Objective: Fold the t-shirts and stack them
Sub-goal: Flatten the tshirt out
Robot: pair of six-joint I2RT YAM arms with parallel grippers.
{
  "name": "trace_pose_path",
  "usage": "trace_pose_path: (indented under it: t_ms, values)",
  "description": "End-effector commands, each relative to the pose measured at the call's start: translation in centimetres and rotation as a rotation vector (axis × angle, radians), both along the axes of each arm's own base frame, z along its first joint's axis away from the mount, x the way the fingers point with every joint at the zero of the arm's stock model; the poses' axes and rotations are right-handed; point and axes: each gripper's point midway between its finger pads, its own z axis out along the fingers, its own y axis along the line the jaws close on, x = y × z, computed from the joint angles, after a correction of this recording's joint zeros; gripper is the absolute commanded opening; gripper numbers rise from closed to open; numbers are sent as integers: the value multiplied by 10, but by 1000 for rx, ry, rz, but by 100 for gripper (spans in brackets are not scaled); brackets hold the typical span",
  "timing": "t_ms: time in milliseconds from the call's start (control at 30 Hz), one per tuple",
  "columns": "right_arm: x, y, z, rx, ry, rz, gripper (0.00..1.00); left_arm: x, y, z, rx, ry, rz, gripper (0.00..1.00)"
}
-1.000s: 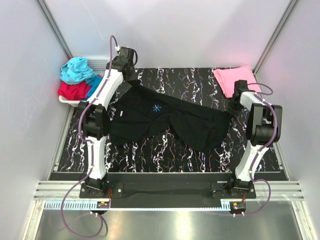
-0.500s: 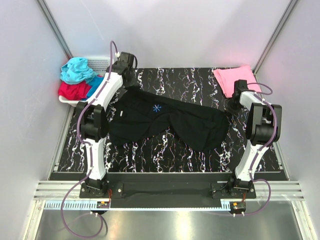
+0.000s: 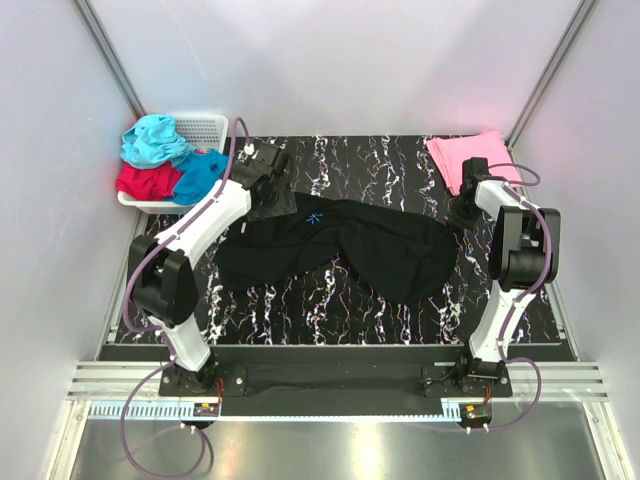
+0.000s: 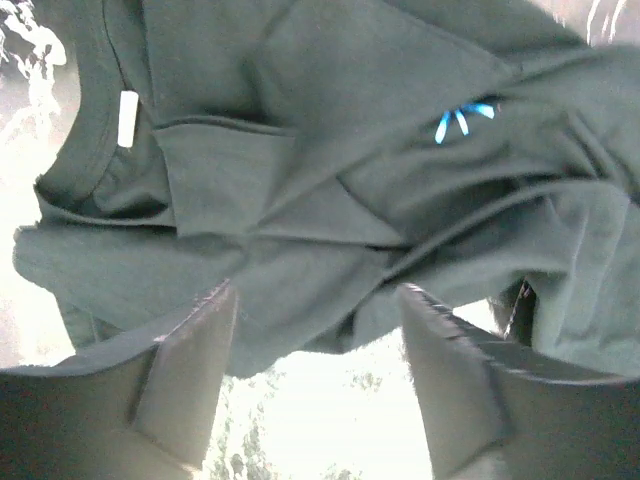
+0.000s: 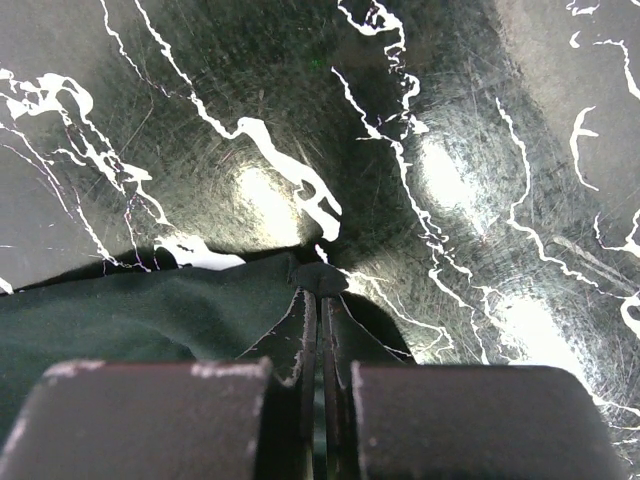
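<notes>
Left gripper (image 4: pixel 315 292) hangs spread over the large black cloth t-shirt (image 3: pixel 385 255); right gripper (image 5: pixel 318 290) pinches its edge near the pink cloth t-shirt (image 3: pixel 462 158); white lattice basket (image 3: pixel 208 126) far left.

The table (image 3: pixel 340 310) has a black top veined with white, like marble. A large black t-shirt (image 3: pixel 380 250) lies rumpled across its middle, stretching from left of centre to near the right edge, with its small light-blue starburst mark (image 3: pixel 314 218) facing up. A folded pink t-shirt (image 3: pixel 462 155) lies at the far right corner, and a white lattice basket (image 3: pixel 205 125) stands at the far left corner.
</notes>
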Motion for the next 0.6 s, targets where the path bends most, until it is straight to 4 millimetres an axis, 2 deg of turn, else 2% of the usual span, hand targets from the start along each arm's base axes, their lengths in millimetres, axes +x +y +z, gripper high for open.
trace_pose_path:
  t_ms: [0, 200, 333, 400, 500, 567]
  values:
    - [11, -3, 25, -36, -55, 3, 0, -2, 2, 16, 12, -65, 30, 75]
    - [10, -2, 30, -38, -64, 4, 0, 19, 1, 14, 44, -73, 35, 74]
    - [6, -4, 38, -50, -78, 2, 0, 33, 8, -6, -1, -14, 80, 67]
    - [5, -6, 40, -59, -82, 0, 0, 34, 7, -14, -40, 20, 85, 60]
    - [4, -6, 45, -63, -91, -2, 0, 35, 15, -29, -59, 57, 127, 59]
    - [3, -6, 44, -61, -88, -2, 0, 32, 28, -39, -64, 83, 176, 58]
